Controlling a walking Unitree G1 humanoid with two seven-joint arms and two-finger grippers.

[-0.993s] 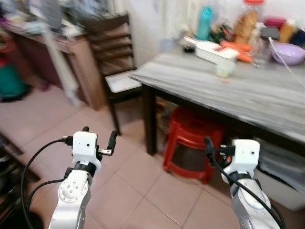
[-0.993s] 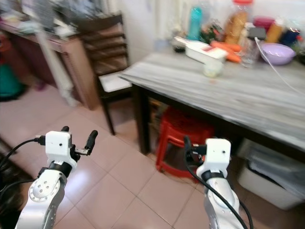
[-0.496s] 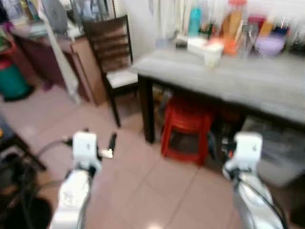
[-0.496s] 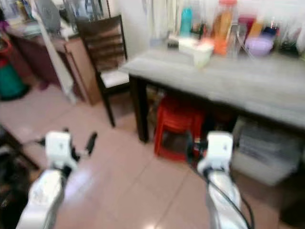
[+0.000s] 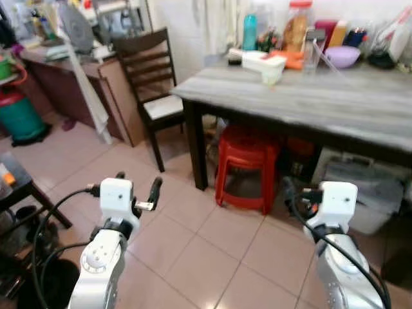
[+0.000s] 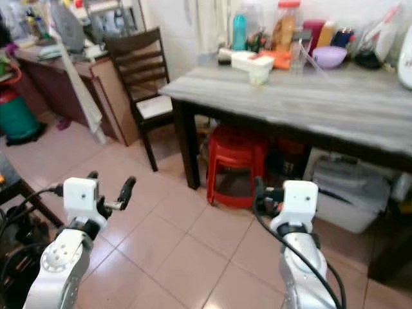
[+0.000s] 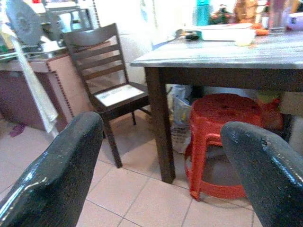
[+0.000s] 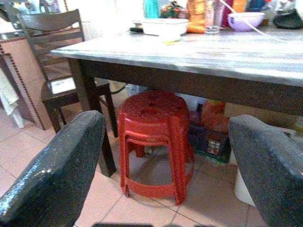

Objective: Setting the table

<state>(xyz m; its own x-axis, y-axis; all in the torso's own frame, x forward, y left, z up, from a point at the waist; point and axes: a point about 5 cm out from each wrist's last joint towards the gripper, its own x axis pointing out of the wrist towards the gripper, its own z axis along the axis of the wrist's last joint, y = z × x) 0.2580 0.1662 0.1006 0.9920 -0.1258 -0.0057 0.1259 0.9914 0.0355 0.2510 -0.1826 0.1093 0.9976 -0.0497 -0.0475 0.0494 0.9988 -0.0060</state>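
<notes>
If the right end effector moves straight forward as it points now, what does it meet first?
Most likely the grey table's edge or something on top of it; the gripper points almost level at about table-top height, though depth is unclear.

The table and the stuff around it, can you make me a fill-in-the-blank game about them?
1. The stool tucked under the table is coloured ____.
2. The bowl at the back of the table is coloured ____.
3. Beside the table's corner stands a dark wooden ____.
4. The left gripper and the right gripper both have their fingers ____.

Missing words: red; purple; chair; open
</notes>
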